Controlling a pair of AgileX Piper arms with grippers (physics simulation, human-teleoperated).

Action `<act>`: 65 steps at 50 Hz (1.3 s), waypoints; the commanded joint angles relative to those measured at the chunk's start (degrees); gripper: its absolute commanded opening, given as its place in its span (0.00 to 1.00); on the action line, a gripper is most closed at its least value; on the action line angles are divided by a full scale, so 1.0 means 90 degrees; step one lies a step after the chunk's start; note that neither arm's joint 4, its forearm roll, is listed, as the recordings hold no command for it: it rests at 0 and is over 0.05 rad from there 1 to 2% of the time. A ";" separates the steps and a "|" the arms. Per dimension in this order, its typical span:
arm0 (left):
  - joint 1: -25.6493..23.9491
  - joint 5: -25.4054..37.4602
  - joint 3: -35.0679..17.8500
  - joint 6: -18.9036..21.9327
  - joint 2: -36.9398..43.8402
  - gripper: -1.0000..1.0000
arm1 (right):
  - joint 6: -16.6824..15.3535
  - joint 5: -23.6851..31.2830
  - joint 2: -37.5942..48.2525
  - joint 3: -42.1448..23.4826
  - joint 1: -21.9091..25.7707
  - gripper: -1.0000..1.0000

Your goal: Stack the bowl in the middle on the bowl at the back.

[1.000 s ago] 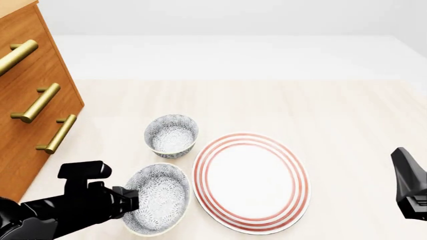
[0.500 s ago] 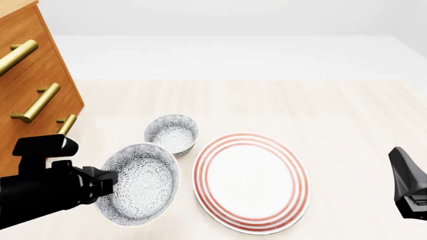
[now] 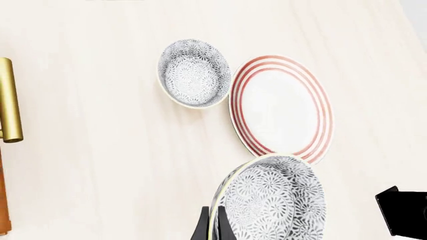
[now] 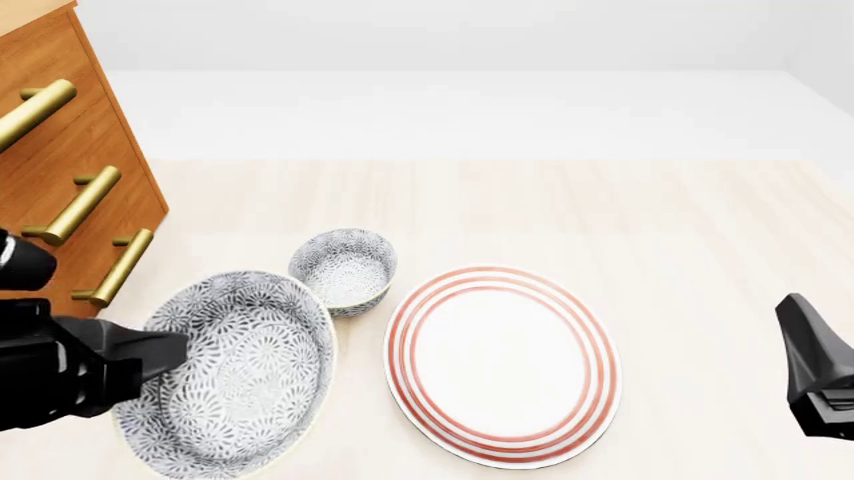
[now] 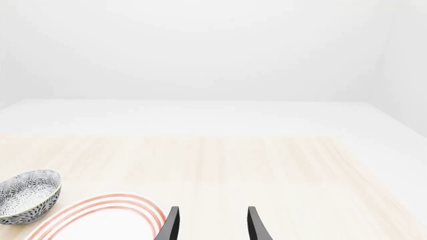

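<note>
The bowl in the middle (image 4: 230,372), wide and grey-and-white floral, hangs tilted above the table at the front left. My left gripper (image 4: 160,352) is shut on its left rim. In the left wrist view the two fingers (image 3: 201,229) pinch the cream rim of that bowl (image 3: 275,200). The bowl at the back (image 4: 344,268), smaller and deeper, stands on the table just beyond it and apart from it; it also shows in the wrist views (image 3: 193,72) (image 5: 27,195). My right gripper (image 5: 210,225) is open and holds nothing, low at the table's right side.
A red-ringed white plate (image 4: 501,365) lies right of both bowls, close to them. A wooden drawer cabinet (image 4: 67,180) with brass handles (image 3: 8,100) stands at the left, near the held bowl. The right arm's black body (image 4: 817,370) sits at the right edge.
The left gripper has lifted the wide bowl off the table and carried it left and toward the camera, more tilted. The right arm has not moved.
</note>
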 commanded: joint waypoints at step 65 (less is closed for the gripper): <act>-0.1959 0.1115 0.1110 0.0341 -0.1160 0.00 | 0.0046 0.0051 -0.0071 -0.0006 0.0073 1.00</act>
